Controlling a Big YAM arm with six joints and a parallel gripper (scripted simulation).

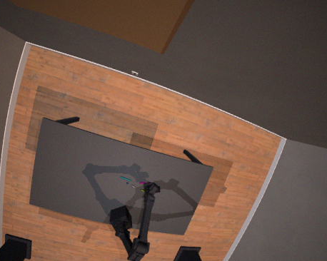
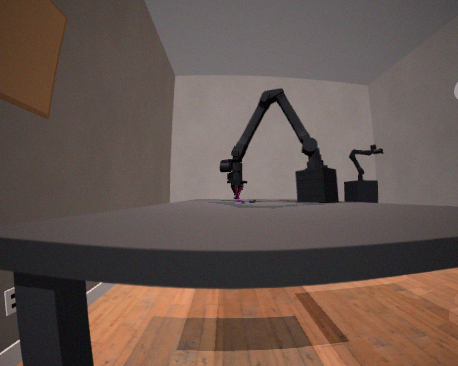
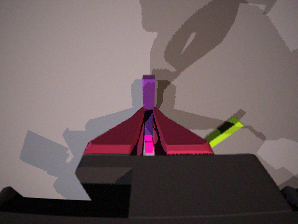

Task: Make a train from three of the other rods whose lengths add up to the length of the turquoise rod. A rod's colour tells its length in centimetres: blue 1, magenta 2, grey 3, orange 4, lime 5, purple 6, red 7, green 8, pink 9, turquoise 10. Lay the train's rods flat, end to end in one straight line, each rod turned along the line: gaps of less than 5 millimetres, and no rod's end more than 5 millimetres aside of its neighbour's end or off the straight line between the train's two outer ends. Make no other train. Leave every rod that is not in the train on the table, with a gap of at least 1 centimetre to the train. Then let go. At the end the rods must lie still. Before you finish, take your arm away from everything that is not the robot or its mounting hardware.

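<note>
My gripper (image 2: 236, 197) (image 3: 148, 112) points down, its red fingers shut on a purple rod (image 3: 148, 92), low over the table. A magenta rod (image 1: 142, 182) (image 2: 239, 201) (image 3: 148, 144) shows between the fingers in the wrist view, in line with the purple rod; whether they touch is hidden. A pale patch shows just below it. A lime rod (image 1: 143, 190) (image 3: 227, 132) lies slanted to the right in the wrist view. A turquoise rod (image 1: 126, 178), a small blue rod (image 1: 127, 183) and a grey rod (image 1: 133, 186) lie left of the gripper in the top view.
The dark table (image 1: 68, 150) (image 2: 335, 230) carries the rods and the arm's shadows. The arm (image 1: 145, 217) (image 2: 250, 127) reaches in from its base side and hides part of the table in the top view. Another small arm (image 2: 361, 162) stands in the background.
</note>
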